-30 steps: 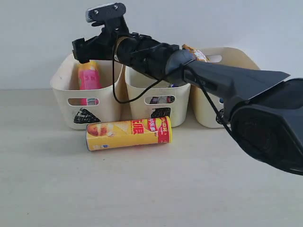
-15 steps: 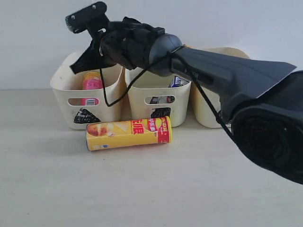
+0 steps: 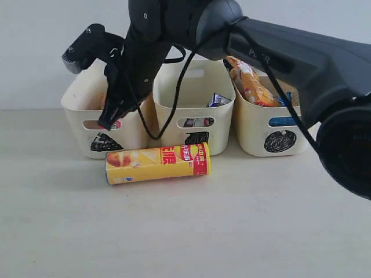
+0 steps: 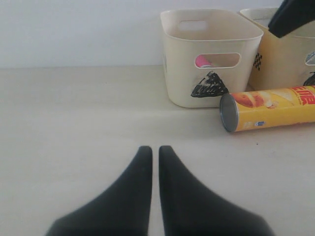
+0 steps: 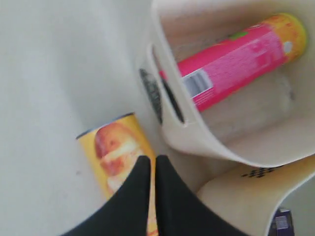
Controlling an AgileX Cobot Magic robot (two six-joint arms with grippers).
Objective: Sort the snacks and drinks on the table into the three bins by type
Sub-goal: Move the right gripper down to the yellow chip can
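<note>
The yellow-and-red crisp tube point(image 3: 156, 163) point(image 4: 270, 108) point(image 5: 115, 152) lies on its side on the table before the triangle bin point(image 3: 81, 104) point(image 4: 182, 78) point(image 5: 197, 142) and the square bin point(image 3: 174, 116). The pink tube point(image 5: 231, 59) lies inside the triangle bin. A small blue-and-white carton point(image 3: 217, 99) shows in the square bin. An orange bag point(image 3: 249, 81) sticks out of the circle bin point(image 3: 255, 133). My right gripper point(image 3: 107, 123) point(image 5: 150, 158) is shut and empty, pointing down at the triangle bin's front wall above the yellow tube. My left gripper point(image 4: 154, 148) is shut and empty, held well above the bare table.
The three bins stand in a row against the pale back wall. Something blue point(image 3: 284, 121) shows through the circle bin's handle cut-out. Open tabletop point(image 3: 185, 231) lies in front of the yellow tube. My right arm point(image 3: 278, 46) crosses above the square and circle bins.
My right arm has swung down from above the bins; its gripper now points down in front of the triangle bin. The orange bag and circle bin have come into view.
</note>
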